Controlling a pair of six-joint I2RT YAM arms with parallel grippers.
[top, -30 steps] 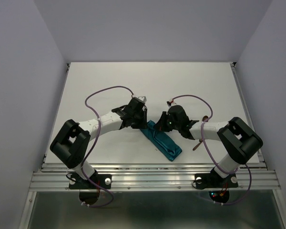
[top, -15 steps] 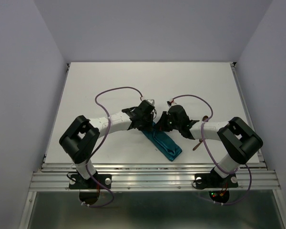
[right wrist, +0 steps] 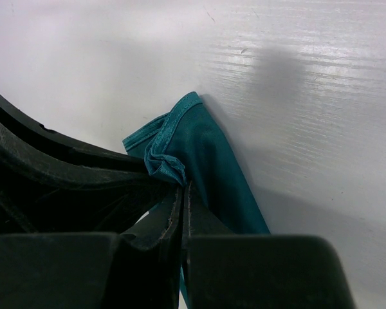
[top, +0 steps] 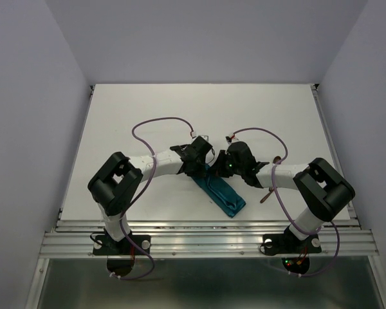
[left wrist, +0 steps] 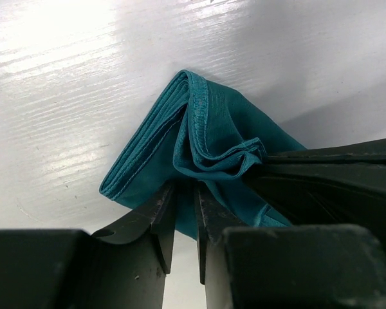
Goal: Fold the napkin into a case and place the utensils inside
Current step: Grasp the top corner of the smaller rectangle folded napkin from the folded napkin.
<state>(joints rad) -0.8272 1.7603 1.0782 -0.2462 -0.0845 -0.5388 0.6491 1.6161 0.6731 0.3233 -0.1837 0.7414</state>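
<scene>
The napkin [top: 224,193] lies as a narrow teal strip, the case, running diagonally between the arms. My left gripper [top: 204,165] is at its far end, jaws almost together around a raised fold of the cloth [left wrist: 199,129]; teal cloth shows in the narrow gap at the gripper's tips [left wrist: 185,187]. My right gripper [top: 217,168] is at the same end, shut on a bunched edge of the napkin [right wrist: 170,164], which it pinches at its tips [right wrist: 182,187]. Two reddish-brown utensils lie partly hidden under the right arm, one at the near side [top: 266,196], one farther back [top: 277,158].
The white table [top: 148,109] stretches behind and to the left of the arms. Purple cables [top: 157,120] loop above both forearms. The table's metal front rail [top: 206,225] lies just below the napkin's near end. Grey walls close in all round.
My left gripper has moved right and nearer, from beside the napkin's far end onto it, close against the right gripper. The right arm and the napkin have stayed put.
</scene>
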